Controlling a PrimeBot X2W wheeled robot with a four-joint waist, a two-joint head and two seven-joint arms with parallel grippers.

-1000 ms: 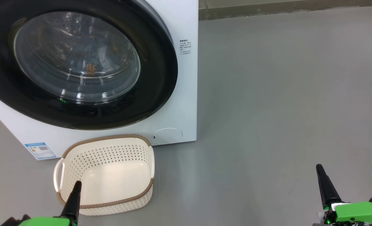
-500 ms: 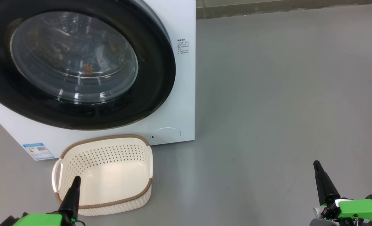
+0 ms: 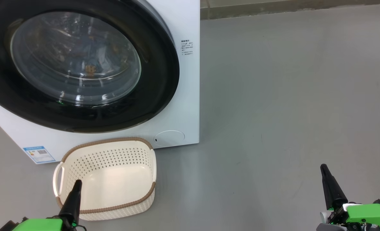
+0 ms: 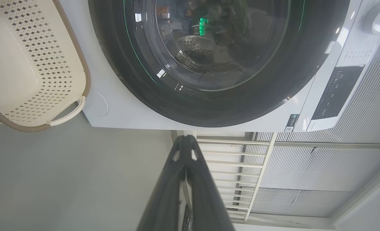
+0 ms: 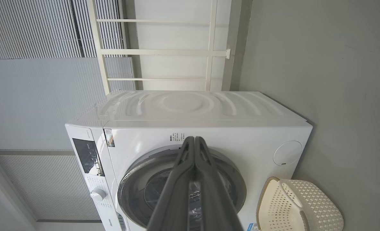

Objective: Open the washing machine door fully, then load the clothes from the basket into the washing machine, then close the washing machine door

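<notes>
Hanging clenched and empty, the left gripper (image 3: 78,183) and right gripper (image 3: 323,166) idle. The washing machine door (image 3: 76,61) is shut and the basket (image 3: 108,141) bare. All 3 steps seem done, so no further move is needed.

The big white box-shaped washing machine (image 3: 186,106) has a round door with a wide shiny black rim (image 3: 162,80) and a see-through glass middle. Behind the glass there is blurry blue cloth (image 3: 92,51) with orange bits. A small blue label sticker (image 3: 39,154) is on the white front. The small cream plastic basket (image 3: 113,157) has rows of little holes and a brown woven-look rim. The floor (image 3: 289,96) is plain grey. The left gripper (image 3: 77,183) and right gripper (image 3: 323,167) have black fingers and bright green bodies. The wall blinds (image 5: 32,32) have thin pale grey stripes.
</notes>
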